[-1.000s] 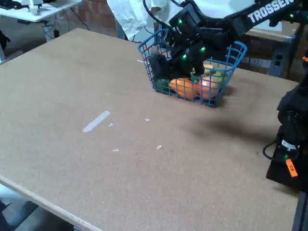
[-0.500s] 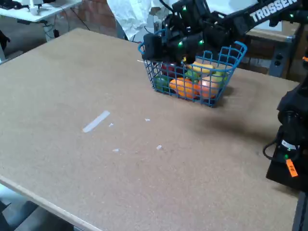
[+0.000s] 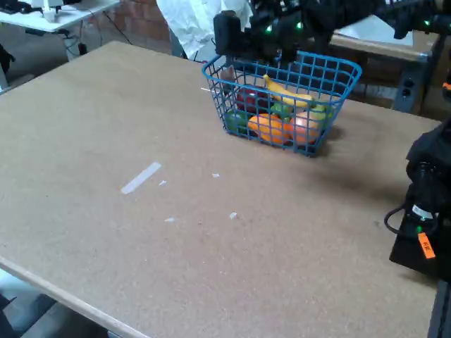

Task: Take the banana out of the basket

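— One relation decides it: where does the banana (image 3: 287,94) lie from the jaws?

— Below and a little right of the gripper (image 3: 243,44), which hangs over the back-left rim of the blue wire basket (image 3: 310,150). The banana rests on top of the other fruit, inside the basket.

— Its long axis?

— From upper left down to lower right in the wrist view (roughly along the basket's length).

— Are the jaws holding anything?

— No; they're part open and empty. The banana looks untouched.
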You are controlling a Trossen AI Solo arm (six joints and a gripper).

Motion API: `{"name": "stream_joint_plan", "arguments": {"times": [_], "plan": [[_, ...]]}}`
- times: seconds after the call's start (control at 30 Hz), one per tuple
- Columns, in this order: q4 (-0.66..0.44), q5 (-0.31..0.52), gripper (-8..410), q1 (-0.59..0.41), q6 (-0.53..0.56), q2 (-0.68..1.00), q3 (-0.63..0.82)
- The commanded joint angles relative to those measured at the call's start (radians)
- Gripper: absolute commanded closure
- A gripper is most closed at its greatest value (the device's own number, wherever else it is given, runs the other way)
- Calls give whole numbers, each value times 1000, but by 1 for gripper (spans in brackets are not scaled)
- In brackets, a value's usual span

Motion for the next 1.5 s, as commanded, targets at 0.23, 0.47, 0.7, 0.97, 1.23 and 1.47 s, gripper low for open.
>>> {"name": "stream_joint_plan", "arguments": {"times": [0.23, 0.47, 0.7, 0.97, 1.23, 1.47], "plan": [[-320, 195, 181, -121, -64, 6, 262], [-329, 180, 129, -268, -104, 35, 261], [-297, 140, 62, -351, -169, 122, 261], [-255, 142, 41, -384, -277, 250, 267], [-283, 141, 41, -412, -280, 382, 324], [-308, 142, 41, -450, -275, 449, 352]]}}
